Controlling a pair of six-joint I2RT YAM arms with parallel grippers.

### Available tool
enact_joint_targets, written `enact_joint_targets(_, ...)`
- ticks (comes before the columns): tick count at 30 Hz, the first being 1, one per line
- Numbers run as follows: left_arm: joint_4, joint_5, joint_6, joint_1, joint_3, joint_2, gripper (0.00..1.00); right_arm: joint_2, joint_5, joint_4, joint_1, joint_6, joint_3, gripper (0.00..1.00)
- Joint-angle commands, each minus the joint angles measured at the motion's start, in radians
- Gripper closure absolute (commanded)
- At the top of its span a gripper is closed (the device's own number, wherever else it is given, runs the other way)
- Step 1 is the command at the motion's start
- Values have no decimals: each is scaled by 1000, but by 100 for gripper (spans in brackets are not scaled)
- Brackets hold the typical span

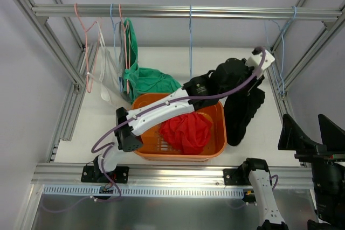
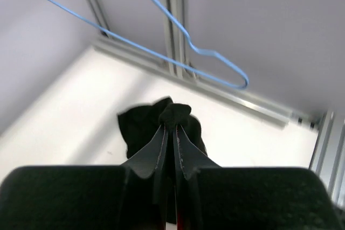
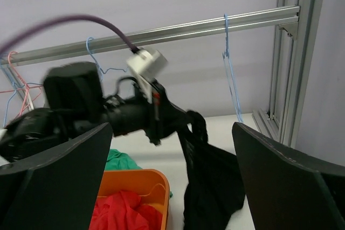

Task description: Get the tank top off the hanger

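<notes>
The black tank top (image 1: 241, 112) hangs from my left gripper (image 1: 257, 82), just right of the orange basket. In the left wrist view the jaws are closed, and my left gripper (image 2: 173, 125) pinches a bunched strap of the tank top (image 2: 141, 125). An empty blue hanger (image 2: 215, 57) hangs beyond it. The right wrist view shows the tank top (image 3: 215, 181) dangling from the left gripper (image 3: 186, 119), clear of the blue hanger (image 3: 232, 84) on the rail. My right gripper (image 1: 311, 133) is open and empty at the near right, its fingers (image 3: 59, 176) spread wide.
An orange basket (image 1: 218, 146) holds a red garment (image 1: 186, 130). A green garment (image 1: 145, 79) and a clear one hang on hangers at the left of the rail (image 1: 226, 12). Another blue hanger (image 1: 190, 41) hangs mid-rail. Frame posts (image 1: 304, 57) stand at the right.
</notes>
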Motion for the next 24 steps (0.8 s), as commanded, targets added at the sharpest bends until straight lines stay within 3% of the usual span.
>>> enact_joint_targets(1, 64, -145, -4, -13, 45, -100, 100, -15, 43, 60, 7, -20, 8, 0)
enact_joint_targets(4, 70, -211, 17, -13, 47, -153, 100, -13, 49, 59, 7, -21, 5, 0)
enact_joint_targets(11, 139, -113, 111, -13, 149, -226, 100, -13, 78, 65, 7, -17, 2, 0)
enact_joint_targets(19, 538, -123, 329, -7, 152, -309, 100, -22, 98, 66, 12, -14, -57, 1)
enact_joint_targets(24, 616, -159, 464, -2, 198, -376, 100, -15, 98, 69, 23, -18, -99, 1)
